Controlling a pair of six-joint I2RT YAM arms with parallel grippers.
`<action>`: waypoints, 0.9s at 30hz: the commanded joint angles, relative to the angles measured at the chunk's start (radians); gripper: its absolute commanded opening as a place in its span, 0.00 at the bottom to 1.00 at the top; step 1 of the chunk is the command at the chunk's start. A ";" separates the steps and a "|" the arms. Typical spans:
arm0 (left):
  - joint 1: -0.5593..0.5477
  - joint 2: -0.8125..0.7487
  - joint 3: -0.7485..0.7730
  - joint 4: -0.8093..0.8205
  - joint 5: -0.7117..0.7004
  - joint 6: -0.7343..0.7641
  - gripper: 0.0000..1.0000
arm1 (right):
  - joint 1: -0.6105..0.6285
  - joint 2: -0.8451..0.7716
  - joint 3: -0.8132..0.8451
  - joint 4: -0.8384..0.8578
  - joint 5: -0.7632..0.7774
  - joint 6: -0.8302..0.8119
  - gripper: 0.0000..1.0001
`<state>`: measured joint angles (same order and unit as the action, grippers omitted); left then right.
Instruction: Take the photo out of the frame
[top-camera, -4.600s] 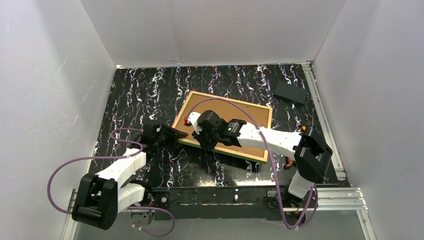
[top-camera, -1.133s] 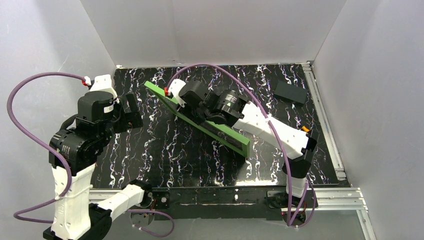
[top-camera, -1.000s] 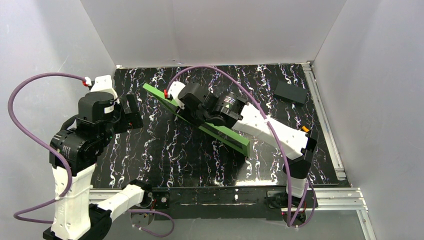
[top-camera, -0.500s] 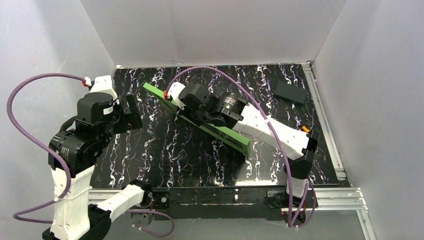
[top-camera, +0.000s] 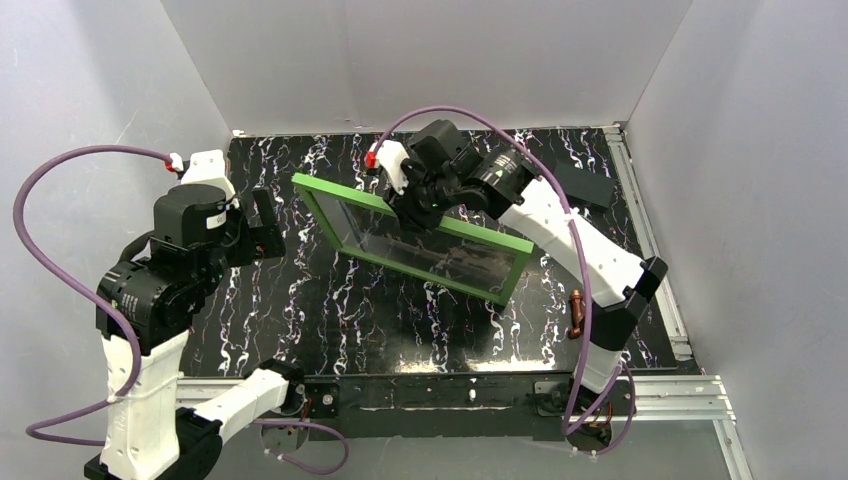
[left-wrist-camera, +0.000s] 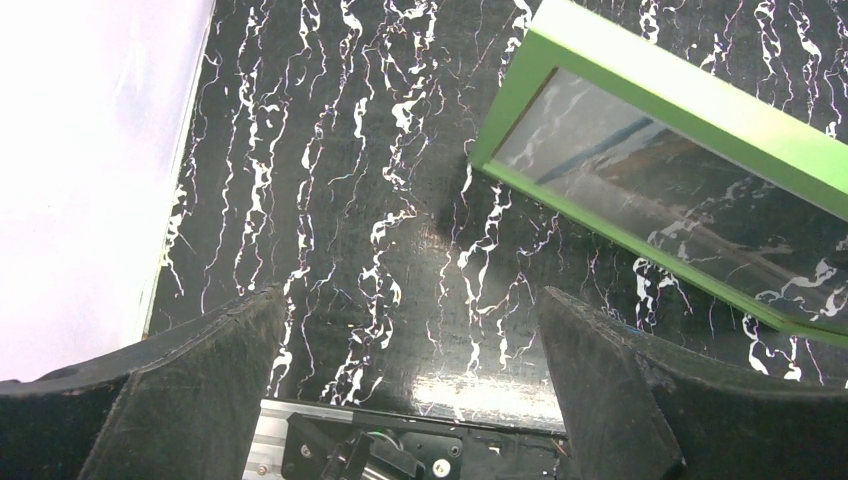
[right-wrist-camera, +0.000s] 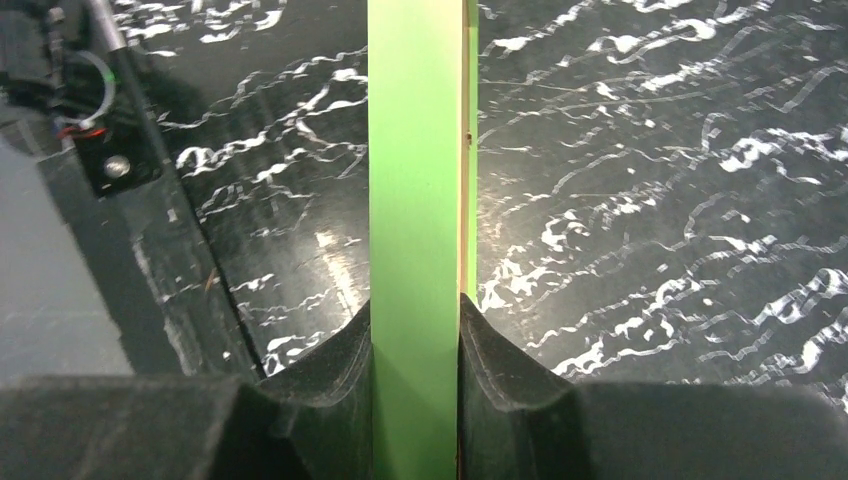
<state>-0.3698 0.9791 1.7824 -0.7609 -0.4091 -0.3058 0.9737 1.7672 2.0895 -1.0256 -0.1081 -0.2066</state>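
My right gripper (top-camera: 414, 207) is shut on the far long edge of the green frame (top-camera: 430, 268), which hangs tilted over the middle of the table with its glazed face turned up and toward the front. In the right wrist view the fingers (right-wrist-camera: 340, 360) clamp the green rim (right-wrist-camera: 415, 200) from both sides; a thin beige edge runs along it. The left wrist view shows the frame (left-wrist-camera: 690, 110), its glossy pane showing grey with a thin blue line, probably the photo (left-wrist-camera: 580, 150) behind reflections. My left gripper (top-camera: 265, 225) is raised at the left, open (left-wrist-camera: 410, 300) and apart from the frame.
A dark grey block (top-camera: 582, 184) lies at the back right corner. A small copper-coloured piece (top-camera: 577, 310) sits on the marbled table (top-camera: 330, 310) near the right arm. Aluminium rails run along the right side (top-camera: 650, 250) and the front edge (top-camera: 480, 392). White walls close in three sides.
The right gripper has swung the frame up and back to the right, turning it from edge-on to face-up. The left arm has not moved.
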 joint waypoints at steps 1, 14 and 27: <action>-0.006 0.010 0.018 -0.003 -0.022 0.011 0.98 | -0.040 -0.019 0.020 -0.094 -0.354 -0.009 0.01; -0.015 0.014 0.006 0.002 -0.023 0.012 0.98 | -0.181 0.193 0.085 -0.133 -0.514 -0.169 0.01; -0.070 0.019 -0.017 0.004 -0.092 0.048 0.98 | -0.263 0.474 0.282 -0.266 -0.712 -0.298 0.01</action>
<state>-0.4232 0.9871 1.7802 -0.7464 -0.4397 -0.2806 0.6567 2.0708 2.4332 -1.1740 -0.6937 -0.3981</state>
